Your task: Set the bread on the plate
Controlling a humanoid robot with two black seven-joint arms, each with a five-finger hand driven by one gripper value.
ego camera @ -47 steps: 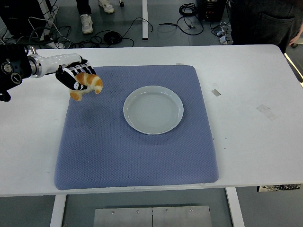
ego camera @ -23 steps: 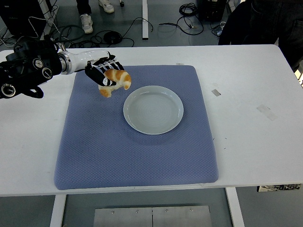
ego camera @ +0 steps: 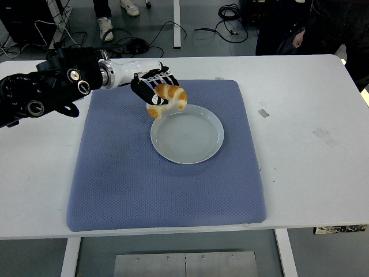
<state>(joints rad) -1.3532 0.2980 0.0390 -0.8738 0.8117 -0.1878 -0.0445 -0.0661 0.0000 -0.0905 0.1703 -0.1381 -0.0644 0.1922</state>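
My left hand [ego camera: 157,91] reaches in from the left, its black-and-white fingers curled around a golden-brown bread roll [ego camera: 169,97]. The roll hangs in the air over the upper-left rim of the white plate [ego camera: 202,149]. That round, bare plate lies in the middle of the blue mat [ego camera: 127,179]. My right arm does not show.
The blue mat covers the middle of the white table [ego camera: 311,173]. Small tape marks [ego camera: 263,112] lie on the table right of the mat. A person in dark clothes [ego camera: 323,26] stands at the far right edge. Cables lie on the floor behind.
My left hand has carried the bread rightward from the mat's upper-left corner to the plate's upper-left rim. The plate has stayed in place.
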